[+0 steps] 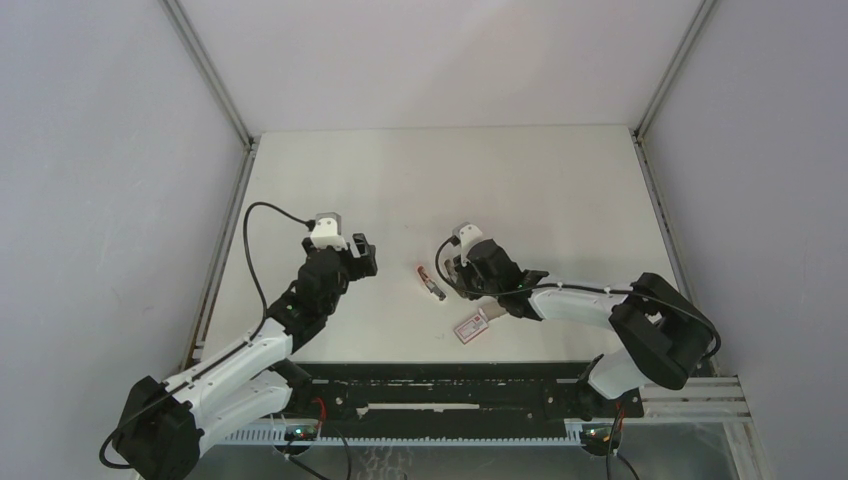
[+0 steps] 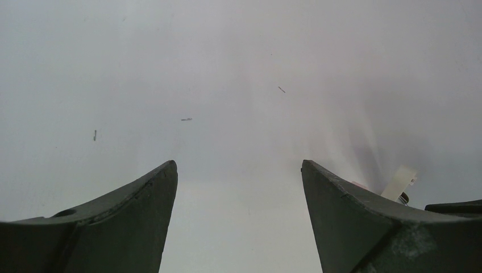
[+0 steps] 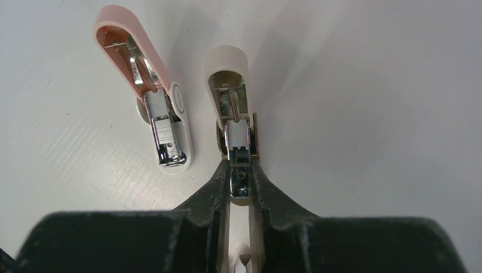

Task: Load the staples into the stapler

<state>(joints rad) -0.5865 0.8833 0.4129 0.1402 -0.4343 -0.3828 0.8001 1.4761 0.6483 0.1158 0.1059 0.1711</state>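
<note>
There's the right gripper (image 3: 240, 170) pinching the near metal end of the hinged-open cream plastic mini stapler (image 3: 228, 74), which lies on the matt white table (image 3: 369, 85) just beside a pink plastic stapler (image 3: 149, 85), while the left gripper (image 2: 239, 170) hangs spread wide, the small white box with a red label (image 1: 472, 325) shows print too tiny to read, and pale grey walls (image 1: 100, 150) enclose it all.

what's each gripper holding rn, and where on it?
Right gripper pinches the opened beige stapler by the near end of its metal magazine. Left gripper open, empty.

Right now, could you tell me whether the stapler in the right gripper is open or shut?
Open: the cream stapler has its cover swung back, baring spring and metal channel; the right gripper pinches it.
</note>
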